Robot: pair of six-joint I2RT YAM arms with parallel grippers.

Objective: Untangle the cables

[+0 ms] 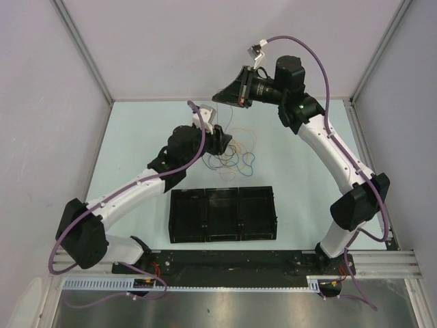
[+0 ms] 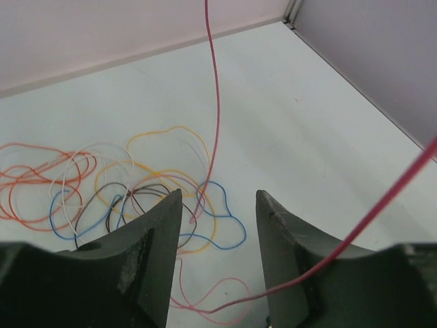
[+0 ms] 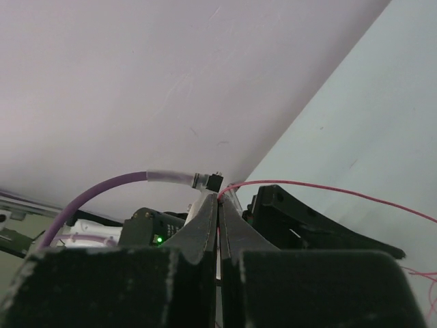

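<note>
The cables (image 1: 236,156) lie as a tangle of thin loops on the pale table, just right of my left gripper (image 1: 227,142). The left wrist view shows orange loops (image 2: 34,184) at the left, then white (image 2: 68,181), brown (image 2: 147,191), yellow (image 2: 174,131) and blue (image 2: 229,220) loops. My left gripper (image 2: 218,199) is open and empty, high above the table. My right gripper (image 1: 222,97) is raised near the back wall. It (image 3: 220,199) is shut on a red cable (image 3: 328,188), which rises from the pile (image 2: 217,102) and crosses my left gripper's right finger (image 2: 355,236).
A black tray (image 1: 222,190) with three compartments sits on the table in front of the tangle, between the arms. Pale walls enclose the table at the back and both sides. The left arm's lilac cable (image 3: 102,188) shows behind the right gripper.
</note>
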